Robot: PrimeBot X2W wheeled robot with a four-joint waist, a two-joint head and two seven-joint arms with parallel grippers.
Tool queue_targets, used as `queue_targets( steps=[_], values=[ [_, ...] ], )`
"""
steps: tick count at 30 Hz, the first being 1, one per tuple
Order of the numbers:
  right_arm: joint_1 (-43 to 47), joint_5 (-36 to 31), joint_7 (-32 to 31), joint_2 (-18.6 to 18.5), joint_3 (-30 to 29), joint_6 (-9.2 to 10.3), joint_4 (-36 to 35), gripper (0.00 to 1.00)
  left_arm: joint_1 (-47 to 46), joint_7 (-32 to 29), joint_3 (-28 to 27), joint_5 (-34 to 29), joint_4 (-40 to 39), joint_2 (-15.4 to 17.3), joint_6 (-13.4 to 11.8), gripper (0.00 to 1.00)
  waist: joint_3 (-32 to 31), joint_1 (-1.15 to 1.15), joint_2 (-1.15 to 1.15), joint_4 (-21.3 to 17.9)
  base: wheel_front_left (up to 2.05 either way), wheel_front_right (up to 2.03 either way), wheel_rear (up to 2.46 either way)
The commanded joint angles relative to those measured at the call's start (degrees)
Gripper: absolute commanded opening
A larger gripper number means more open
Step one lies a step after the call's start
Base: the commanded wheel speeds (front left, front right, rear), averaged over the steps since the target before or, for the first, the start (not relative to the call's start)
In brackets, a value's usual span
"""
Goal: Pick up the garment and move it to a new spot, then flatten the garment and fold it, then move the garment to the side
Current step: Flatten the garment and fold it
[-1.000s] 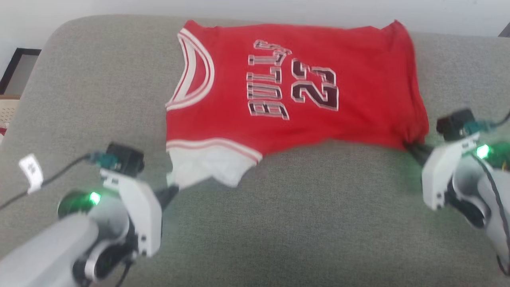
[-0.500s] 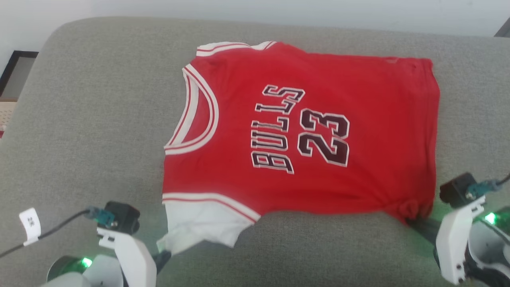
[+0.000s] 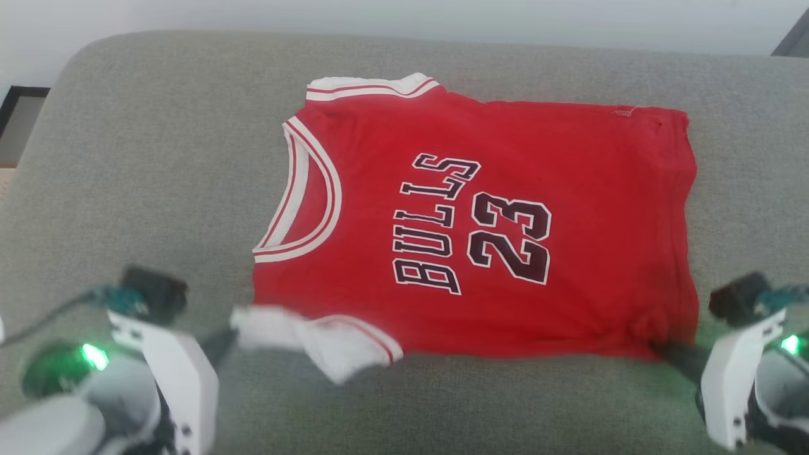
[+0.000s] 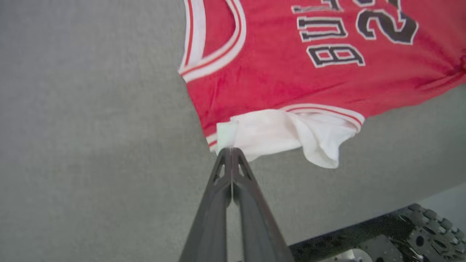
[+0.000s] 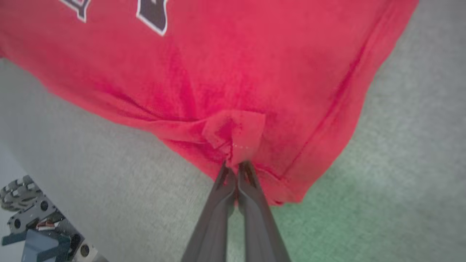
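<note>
Left gripper [image 4: 230, 153] seemingly pinches the garment's [image 3: 537, 145] white sleeve [image 4: 276, 131] at its tips; right gripper [image 5: 236, 165] clamps the hem corner [image 5: 238, 133].

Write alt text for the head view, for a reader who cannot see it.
A red Bulls 23 jersey lies spread on a grey cushion, collar to the left. The left gripper pinches its white sleeve; the right gripper pinches its hem corner.

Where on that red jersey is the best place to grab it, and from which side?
Probably its two near corners, coming in low from the robot's side. The jersey lies flat on the cushion, and the white sleeve and the hem corner offer thin edges to pinch. The left claw and right claw are shut on those spots.
</note>
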State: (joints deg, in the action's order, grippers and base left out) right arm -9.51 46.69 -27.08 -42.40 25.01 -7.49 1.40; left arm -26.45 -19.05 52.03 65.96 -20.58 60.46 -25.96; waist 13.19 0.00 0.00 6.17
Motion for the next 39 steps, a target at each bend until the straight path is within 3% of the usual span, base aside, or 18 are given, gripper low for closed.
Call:
queue_targets(
  steps=[1, 6, 13, 24, 28, 36, 37, 38, 39],
  values=[
    [-0.9, -0.3, -0.1, 0.6, -0.5, -0.01, -0.4, 0.00, -1.0, 0.0, -0.3, -1.1, -0.1, 0.1, 0.2, 0.00, 0.1, 0.00, 0.00, -0.1, 0.00, 0.00, 0.00],
    [-5.2, -3.8, -1.2, 4.4, -4.7, -0.01, 0.3, 0.00, -9.2, -1.8, -1.9, -5.1, 1.9, -0.4, 3.3, 0.00, 1.0, 0.00, 0.00, -0.8, 0.00, 0.00, 0.00],
    [-15.4, -9.7, -1.9, 10.3, -7.1, -0.01, 5.5, 0.00, -21.3, -3.5, -2.2, -8.6, 13.9, -6.7, 11.3, 0.00, 3.7, 0.00, 0.00, -2.2, 0.00, 0.00, 0.00],
    [-30.2, -14.9, -0.1, 16.6, -2.2, -0.01, 19.2, 0.00, -33.8, -3.8, -0.4, -9.6, 40.1, -19.6, 22.6, 0.00, 9.0, 0.00, 0.00, -4.0, 0.00, 0.00, 0.00],
    [-33.1, -14.7, 0.4, 17.5, 0.6, -0.01, 23.6, 0.00, -35.0, -4.4, 0.4, -8.0, 48.0, -23.2, 25.5, 0.00, 10.1, 0.00, 0.00, -4.4, 0.00, 0.00, 0.00],
    [-36.9, -11.5, 0.0, 18.5, 5.7, 0.00, 30.4, 0.00, -36.1, -9.0, 1.3, -4.7, 61.5, -28.3, 28.9, 0.00, 10.8, 0.00, 0.00, -5.0, 0.00, 0.00, 0.00],
    [-37.3, -11.2, -0.1, 18.6, 6.0, 0.00, 31.0, 0.01, -36.2, -9.3, 1.1, -4.1, 62.7, -28.8, 29.2, 0.00, 10.8, 0.00, 0.00, -5.1, 0.00, 0.00, 0.00],
    [-37.8, -10.9, -0.2, 18.5, 6.5, 0.02, 31.4, 0.14, -36.4, -9.7, 1.0, -3.8, 63.7, -29.2, 29.1, 0.05, 10.7, 0.00, 0.00, -5.1, 0.00, 0.00, 0.00],
    [-38.2, -10.7, -0.2, 18.5, 6.8, 0.02, 31.8, 0.34, -36.9, -10.0, 1.1, -3.8, 64.6, -29.4, 29.0, 0.20, 10.6, 0.00, 0.00, -5.1, 0.00, 0.00, 0.00]
  ],
)
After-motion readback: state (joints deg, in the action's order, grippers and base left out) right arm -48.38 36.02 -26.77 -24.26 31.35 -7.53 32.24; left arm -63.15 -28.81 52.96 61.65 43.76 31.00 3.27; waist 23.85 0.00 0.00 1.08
